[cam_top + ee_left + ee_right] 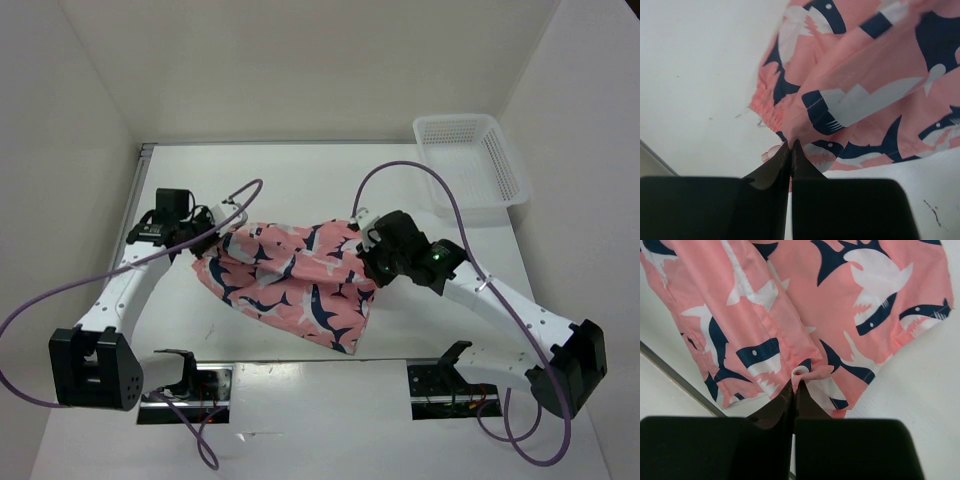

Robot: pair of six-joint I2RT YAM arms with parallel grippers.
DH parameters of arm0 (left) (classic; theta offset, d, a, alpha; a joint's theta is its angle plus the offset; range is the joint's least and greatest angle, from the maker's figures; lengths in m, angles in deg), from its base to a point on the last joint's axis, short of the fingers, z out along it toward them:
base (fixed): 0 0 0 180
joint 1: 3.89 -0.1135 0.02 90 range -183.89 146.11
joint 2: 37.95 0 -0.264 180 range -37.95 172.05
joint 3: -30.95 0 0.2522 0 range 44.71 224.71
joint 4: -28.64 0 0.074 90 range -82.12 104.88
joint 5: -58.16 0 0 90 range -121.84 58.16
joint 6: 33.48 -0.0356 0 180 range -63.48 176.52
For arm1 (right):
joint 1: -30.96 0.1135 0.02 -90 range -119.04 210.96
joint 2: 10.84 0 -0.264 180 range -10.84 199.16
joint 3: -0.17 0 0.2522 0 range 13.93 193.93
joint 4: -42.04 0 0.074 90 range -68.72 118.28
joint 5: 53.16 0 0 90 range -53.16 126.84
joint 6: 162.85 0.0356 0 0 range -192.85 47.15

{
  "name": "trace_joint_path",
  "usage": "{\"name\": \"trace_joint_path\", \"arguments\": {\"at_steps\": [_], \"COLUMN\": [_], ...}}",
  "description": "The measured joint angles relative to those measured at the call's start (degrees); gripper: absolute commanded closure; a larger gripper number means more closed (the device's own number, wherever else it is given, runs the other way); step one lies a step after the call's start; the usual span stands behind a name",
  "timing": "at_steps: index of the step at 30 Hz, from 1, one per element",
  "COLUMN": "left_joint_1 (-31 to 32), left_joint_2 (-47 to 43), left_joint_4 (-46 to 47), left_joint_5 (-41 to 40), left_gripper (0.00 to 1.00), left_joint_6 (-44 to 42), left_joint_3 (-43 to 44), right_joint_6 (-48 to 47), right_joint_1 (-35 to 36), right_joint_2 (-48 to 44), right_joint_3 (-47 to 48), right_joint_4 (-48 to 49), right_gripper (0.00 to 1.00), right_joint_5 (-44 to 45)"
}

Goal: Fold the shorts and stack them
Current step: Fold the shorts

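The salmon-pink shorts with navy-and-white sharks hang stretched between my two grippers over the middle of the table, their lower edge drooping toward the near edge. My left gripper is shut on the shorts' left edge; in the left wrist view the shut fingertips pinch a fold of the cloth. My right gripper is shut on the shorts' right edge; in the right wrist view the fingertips pinch a rolled hem of the cloth.
A white plastic mesh basket stands at the back right of the white table. White walls close in the left, back and right. Purple cables loop above both arms. The arm bases sit at the near edge.
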Motion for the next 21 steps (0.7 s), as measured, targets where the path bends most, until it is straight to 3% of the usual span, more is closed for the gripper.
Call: {"name": "trace_joint_path", "arguments": {"at_steps": [6,9,15,16,17,18,19,20,21], "left_joint_1": [1.8,2.5,2.5,2.5,2.5,2.5,2.5,2.5,2.5], "left_joint_2": [-4.3,-5.9,-9.3,-10.8,-12.6,-14.4,-16.7,-18.9,-20.9], "left_joint_4": [-0.8,-0.3,0.5,0.8,1.2,1.5,1.8,1.7,1.4], "left_joint_5": [-1.2,-2.6,-4.3,-4.4,-4.7,-4.9,-5.1,-5.4,-5.8], "left_gripper": [0.94,0.87,0.82,0.77,0.61,0.57,0.54,0.51,0.38], "left_joint_6": [-4.0,-5.6,-9.0,-10.0,-10.8,-12.2,-13.4,-14.5,-15.1], "left_joint_3": [-6.9,-9.2,-11.5,-12.1,-13.0,-13.9,-15.1,-16.4,-17.4], "right_joint_6": [-0.3,-0.7,-1.8,-2.4,-3.0,-3.2,-3.6,-3.7,-4.2], "right_joint_1": [6.3,9.2,15.1,15.5,15.7,15.9,16.5,17.1,17.7], "right_joint_2": [-1.2,-1.1,-0.3,0.0,0.5,0.9,1.4,1.7,2.1], "right_joint_3": [-2.3,-2.3,-2.1,-1.7,-1.0,-0.5,0.0,0.5,0.9], "right_joint_4": [4.5,5.8,5.4,4.6,3.6,2.9,1.9,1.0,0.3], "right_gripper": [1.00,0.90,0.88,0.81,0.75,0.69,0.52,0.46,0.38], "right_joint_5": [-1.9,-4.1,-9.3,-10.2,-11.0,-11.8,-12.4,-13.0,-13.4]}}
